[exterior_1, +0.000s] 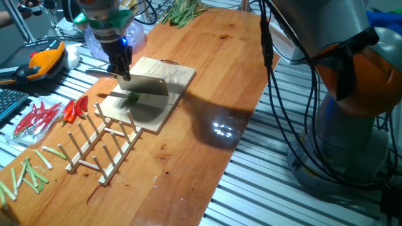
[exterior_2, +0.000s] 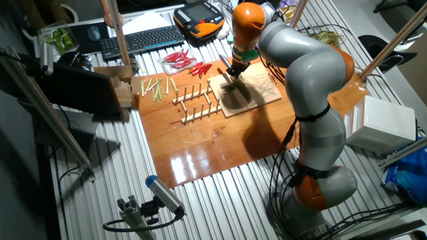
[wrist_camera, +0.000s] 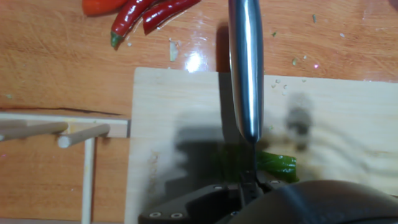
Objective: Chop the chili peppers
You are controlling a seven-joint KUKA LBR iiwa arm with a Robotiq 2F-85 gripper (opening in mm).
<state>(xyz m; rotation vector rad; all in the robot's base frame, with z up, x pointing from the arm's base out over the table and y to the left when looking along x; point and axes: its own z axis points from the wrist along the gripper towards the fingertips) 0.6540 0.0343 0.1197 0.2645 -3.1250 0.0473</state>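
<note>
My gripper is shut on a steel knife and holds its broad blade over the light wooden cutting board. A small green chili pepper lies on the board right under the blade's edge. In the hand view the knife's shiny handle points away from me, and the chili shows just right of the thin blade, partly hidden by the hand. In the other fixed view the gripper stands over the board, and the chili is just visible there.
Red chilies lie left of the board, more of them in a bag. A wooden peg rack stands in front of the board. Pale green stalk sticks lie at the table's near left. An orange teach pendant lies behind.
</note>
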